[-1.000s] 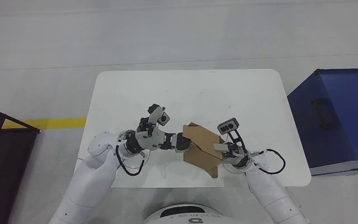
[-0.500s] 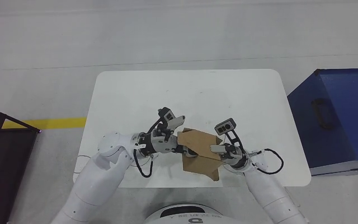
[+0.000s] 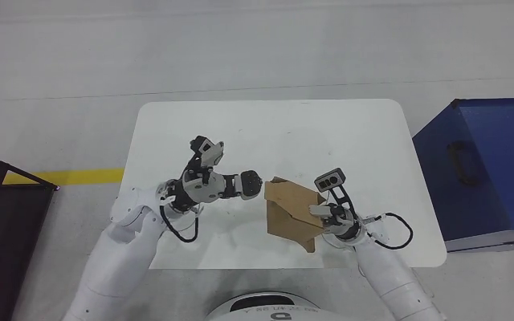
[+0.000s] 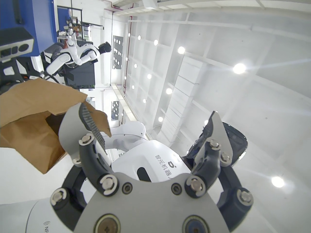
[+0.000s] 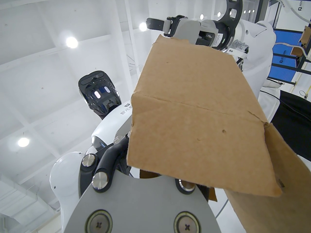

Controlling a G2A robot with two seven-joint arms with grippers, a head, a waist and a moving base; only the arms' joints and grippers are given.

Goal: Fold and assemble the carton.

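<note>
Carton: a brown corrugated-cardboard carton (image 3: 291,210), only partly folded, is over the near-right part of the table, between the two arms. Its panels meet at angles, and one flap points toward the table's near edge. Whether it rests on the tabletop or is held just above it cannot be told.

Carton surface: in the right wrist view the carton (image 5: 194,127) shows a broad flat panel with one straight crease across it. A second panel bends away at a torn corner.

Right gripper: the right gripper (image 3: 319,213) is at the carton's right edge, clamped onto the cardboard there. In its own wrist view the creased panel rises from between its fingers and hides their tips.

Left gripper: the left gripper (image 3: 254,183) is just beside the carton's left corner, its fingers spread wide with nothing between them.

Left finger pad: in the left wrist view one ribbed pad (image 4: 93,127) overlaps the pointed corner of a cardboard flap. Whether it touches that flap cannot be told.

Table: a white table with rounded corners (image 3: 321,136).

Floor, right: a dark blue box-shaped bin with a black handle (image 3: 474,172) stands just off the table's right edge.

Floor, left: a yellow floor stripe (image 3: 72,175) runs up to the table's left side.
</note>
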